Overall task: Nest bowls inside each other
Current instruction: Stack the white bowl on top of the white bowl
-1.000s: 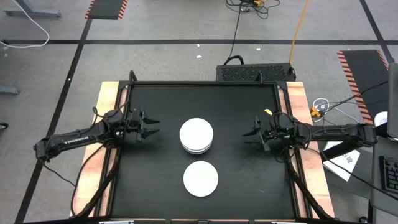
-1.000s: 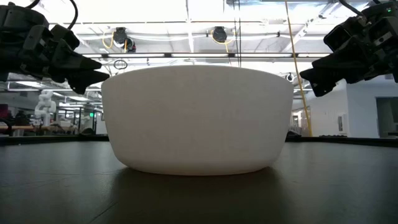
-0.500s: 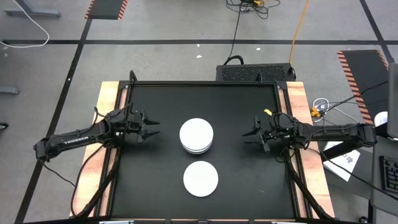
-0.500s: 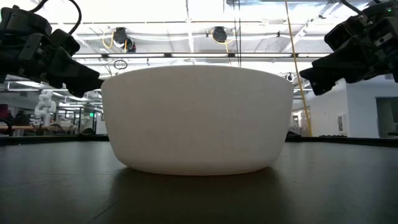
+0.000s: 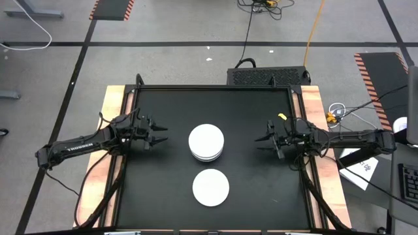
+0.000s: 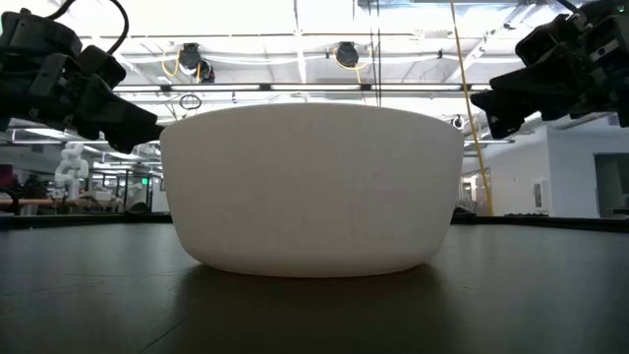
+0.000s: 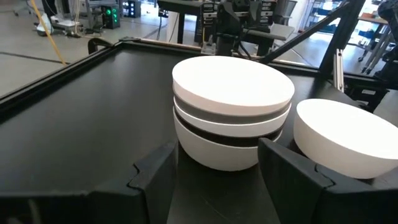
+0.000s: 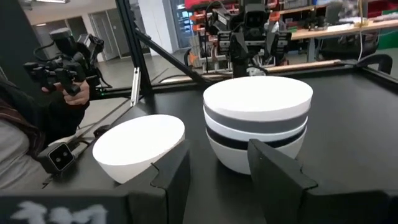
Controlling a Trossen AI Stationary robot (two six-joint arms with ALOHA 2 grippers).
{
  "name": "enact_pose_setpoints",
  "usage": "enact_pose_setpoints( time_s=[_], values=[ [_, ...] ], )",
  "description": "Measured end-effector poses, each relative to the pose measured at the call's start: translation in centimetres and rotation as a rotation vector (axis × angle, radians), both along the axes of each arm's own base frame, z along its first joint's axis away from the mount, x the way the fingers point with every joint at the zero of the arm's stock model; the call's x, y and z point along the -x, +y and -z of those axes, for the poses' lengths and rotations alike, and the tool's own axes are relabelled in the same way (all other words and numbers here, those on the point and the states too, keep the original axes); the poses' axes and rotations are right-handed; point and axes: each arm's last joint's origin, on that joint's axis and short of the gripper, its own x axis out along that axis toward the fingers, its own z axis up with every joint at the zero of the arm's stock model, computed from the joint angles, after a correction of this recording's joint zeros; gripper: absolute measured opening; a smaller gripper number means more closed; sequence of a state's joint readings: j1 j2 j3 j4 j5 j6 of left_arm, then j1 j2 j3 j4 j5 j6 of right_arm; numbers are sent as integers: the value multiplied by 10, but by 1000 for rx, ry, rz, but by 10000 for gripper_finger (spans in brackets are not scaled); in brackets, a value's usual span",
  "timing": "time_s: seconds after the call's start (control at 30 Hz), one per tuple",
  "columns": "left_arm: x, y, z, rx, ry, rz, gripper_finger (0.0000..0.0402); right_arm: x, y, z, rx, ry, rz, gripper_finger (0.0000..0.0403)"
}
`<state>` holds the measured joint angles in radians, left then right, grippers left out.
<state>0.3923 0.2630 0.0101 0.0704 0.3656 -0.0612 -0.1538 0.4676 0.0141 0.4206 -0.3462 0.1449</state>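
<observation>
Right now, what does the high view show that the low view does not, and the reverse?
Only the high view shows the nested stack of round bowls behind the single white bowl, and the whole black table. Only the low view shows the room's ceiling lights. Both show the single white round bowl, the open left gripper and the open right gripper, each empty.
</observation>
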Motion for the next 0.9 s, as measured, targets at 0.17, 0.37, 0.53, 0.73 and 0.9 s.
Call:
enact_pose_setpoints(
  time_s=[0.17,0.37,0.53,0.73,0.9],
  values=[
    [0,0,0,0,0,0,223,-1,5,-5,22,-51,-41,153],
    [0,0,0,0,0,0,223,-5,15,1,-16,27,-38,154],
    [0,0,0,0,0,-1,223,-19,25,-13,-4,104,-4,154],
    [0,0,0,-1,0,-1,223,-43,42,-35,48,197,16,165],
    [0,0,0,-15,2,2,223,-60,54,-52,85,290,60,206]
  ],
)
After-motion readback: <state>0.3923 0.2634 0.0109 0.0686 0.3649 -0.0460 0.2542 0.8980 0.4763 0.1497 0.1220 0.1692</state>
